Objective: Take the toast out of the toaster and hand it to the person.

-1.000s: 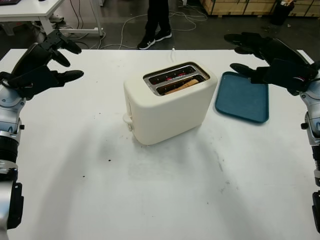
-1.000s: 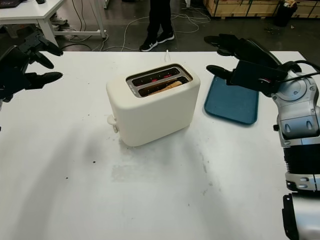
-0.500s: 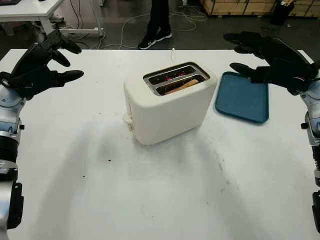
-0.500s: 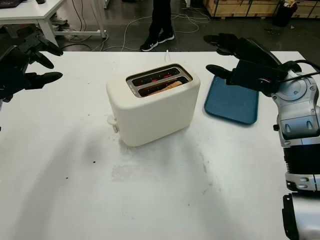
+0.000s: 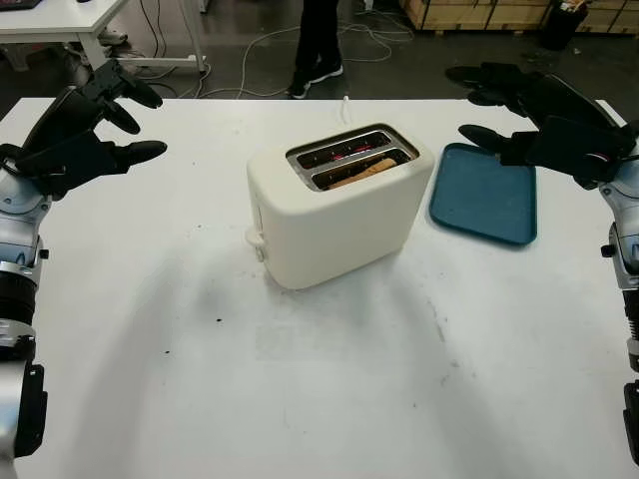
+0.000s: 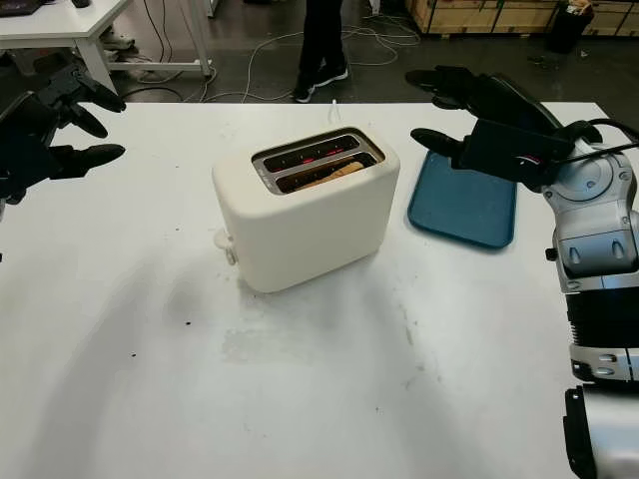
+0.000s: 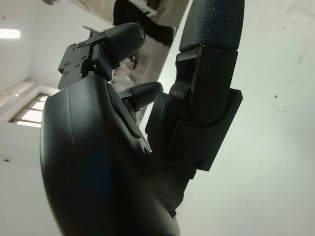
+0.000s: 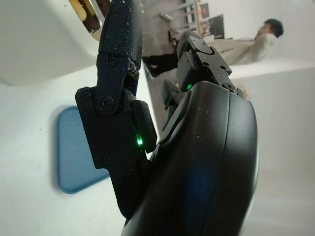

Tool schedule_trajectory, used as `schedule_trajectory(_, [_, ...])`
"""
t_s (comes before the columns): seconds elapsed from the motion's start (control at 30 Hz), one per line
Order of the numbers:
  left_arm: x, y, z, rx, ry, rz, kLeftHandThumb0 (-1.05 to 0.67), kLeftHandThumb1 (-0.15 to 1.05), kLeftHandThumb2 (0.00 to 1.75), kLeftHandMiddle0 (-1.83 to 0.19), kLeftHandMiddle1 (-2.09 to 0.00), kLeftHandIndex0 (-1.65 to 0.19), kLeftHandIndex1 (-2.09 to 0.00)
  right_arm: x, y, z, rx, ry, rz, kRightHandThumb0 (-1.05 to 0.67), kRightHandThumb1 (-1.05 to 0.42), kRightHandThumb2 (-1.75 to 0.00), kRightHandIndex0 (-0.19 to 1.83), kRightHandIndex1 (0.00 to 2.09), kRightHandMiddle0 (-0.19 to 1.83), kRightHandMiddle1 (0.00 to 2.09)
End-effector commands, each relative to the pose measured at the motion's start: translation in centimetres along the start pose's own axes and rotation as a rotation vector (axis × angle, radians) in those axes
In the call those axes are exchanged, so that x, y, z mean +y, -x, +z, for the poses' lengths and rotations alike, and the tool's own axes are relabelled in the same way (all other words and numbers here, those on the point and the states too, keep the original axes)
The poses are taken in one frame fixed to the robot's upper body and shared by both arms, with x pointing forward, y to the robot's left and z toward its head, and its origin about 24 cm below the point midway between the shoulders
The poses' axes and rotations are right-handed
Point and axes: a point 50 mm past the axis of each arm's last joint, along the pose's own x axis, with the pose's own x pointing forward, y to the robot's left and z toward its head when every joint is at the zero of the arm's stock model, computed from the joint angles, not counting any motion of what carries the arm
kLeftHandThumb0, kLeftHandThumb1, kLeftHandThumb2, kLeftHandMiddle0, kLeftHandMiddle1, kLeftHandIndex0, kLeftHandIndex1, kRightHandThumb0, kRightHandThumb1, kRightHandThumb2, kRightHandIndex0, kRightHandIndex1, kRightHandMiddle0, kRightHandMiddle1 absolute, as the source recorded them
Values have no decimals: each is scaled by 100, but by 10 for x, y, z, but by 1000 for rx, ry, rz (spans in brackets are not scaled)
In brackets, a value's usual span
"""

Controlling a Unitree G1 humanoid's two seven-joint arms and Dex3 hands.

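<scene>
A cream two-slot toaster (image 5: 334, 210) stands in the middle of the white table (image 5: 319, 379). A slice of toast (image 5: 361, 171) sits low in its nearer slot; the heating wires in the far slot glow red. My left hand (image 5: 95, 125) hovers open above the table's far left side, well away from the toaster. My right hand (image 5: 519, 105) hovers open at the far right, above the blue tray (image 5: 484, 195). A person's legs and dark shoes (image 5: 315, 45) stand on the floor beyond the table's far edge.
The blue tray lies flat just right of the toaster. A white cord (image 5: 345, 108) runs from behind the toaster to the table's far edge. A white desk (image 5: 70, 25) and cables are on the floor behind.
The person's feet have shifted slightly behind the table. Both of my hands and the toaster stay where they were.
</scene>
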Motion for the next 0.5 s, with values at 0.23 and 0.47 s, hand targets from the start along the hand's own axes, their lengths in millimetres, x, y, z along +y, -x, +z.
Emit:
schedule_trajectory(0.23, [2,-1,3,-14,-8,11,-105,92,27,0,-171,0,-141,-4,-1,4,-22,-1,-17,-84,-92,-52,3,63,32,1])
schedule_trajectory(0.47, [1,-1,3,-15,-5,10,-105,92,27,0,-170,0,-140,-4,-1,4,-20,-5,-18,-85,-92,-52,3,63,32,1])
